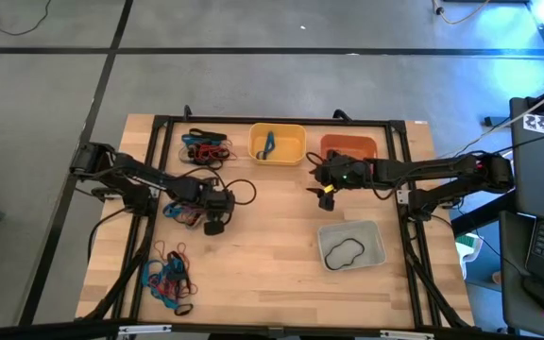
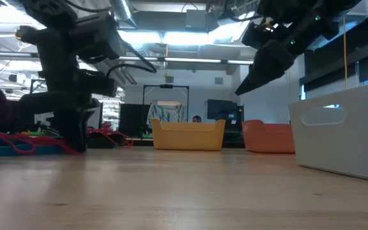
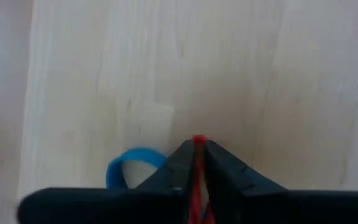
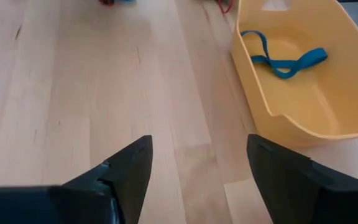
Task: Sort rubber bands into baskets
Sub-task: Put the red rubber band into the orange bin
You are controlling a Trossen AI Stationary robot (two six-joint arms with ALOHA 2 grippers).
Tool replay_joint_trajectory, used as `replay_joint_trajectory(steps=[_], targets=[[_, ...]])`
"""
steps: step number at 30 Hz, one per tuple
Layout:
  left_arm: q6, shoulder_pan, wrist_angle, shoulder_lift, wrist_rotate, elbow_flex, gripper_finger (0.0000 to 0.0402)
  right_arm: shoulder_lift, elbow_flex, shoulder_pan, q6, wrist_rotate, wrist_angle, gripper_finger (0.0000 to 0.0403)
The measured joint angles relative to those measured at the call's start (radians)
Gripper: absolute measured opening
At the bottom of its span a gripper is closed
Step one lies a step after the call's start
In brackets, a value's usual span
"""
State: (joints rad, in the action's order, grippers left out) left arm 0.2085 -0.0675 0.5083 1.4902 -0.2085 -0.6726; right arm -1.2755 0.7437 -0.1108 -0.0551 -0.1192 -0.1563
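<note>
A wooden table (image 1: pixel 272 274) carries three baskets: a yellow basket (image 1: pixel 279 144) holding a blue rubber band (image 4: pixel 283 58), an orange basket (image 1: pixel 349 146) just beside it, and a pale grey basket (image 1: pixel 351 245) nearer the front holding a black rubber band (image 1: pixel 344 253). Loose rubber band piles (image 1: pixel 170 279) lie on the left side. The left gripper (image 3: pixel 198 163) is clamped on a red rubber band (image 3: pixel 197 142) (low at the table). The right gripper (image 4: pixel 197 168) hangs with fingers spread, empty, beside the yellow basket.

Two dark, black-cabled jointed arms, each with a wedge-fingered black tool: left tool (image 3: pixel 197 163), green-lit right tool (image 4: pixel 197 171).
</note>
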Motion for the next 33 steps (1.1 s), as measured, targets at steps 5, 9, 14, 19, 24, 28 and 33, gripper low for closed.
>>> replay_joint_trajectory(steps=[5,9,14,19,24,28,33], targets=[[-0.013,-0.006,0.002,0.0,0.0,-0.044,0.0006,0.0,0.0,0.0,-0.01,0.029,0.033,0.0261],[-0.014,-0.013,0.004,0.0,-0.004,-0.085,0.0002,0.0,0.0,0.0,-0.022,0.061,0.042,0.0261],[-0.027,-0.033,0.004,0.0,-0.043,-0.131,0.0002,0.0,0.0,0.0,-0.024,0.076,0.059,0.0261],[-0.003,-0.038,0.004,0.0,-0.082,-0.161,0.0008,0.0,0.0,0.0,-0.024,0.077,0.059,0.0261],[0.036,-0.038,-0.01,0.0,-0.077,-0.151,0.0017,-0.006,0.0,0.0,-0.02,0.078,0.06,0.0261],[0.039,-0.038,-0.103,0.0,-0.077,-0.13,0.0041,-0.027,0.0,0.0,-0.02,0.078,0.082,0.0261],[0.019,-0.038,-0.143,0.0,-0.075,-0.123,0.0103,-0.045,0.001,0.0,-0.021,0.078,0.092,0.0261]])
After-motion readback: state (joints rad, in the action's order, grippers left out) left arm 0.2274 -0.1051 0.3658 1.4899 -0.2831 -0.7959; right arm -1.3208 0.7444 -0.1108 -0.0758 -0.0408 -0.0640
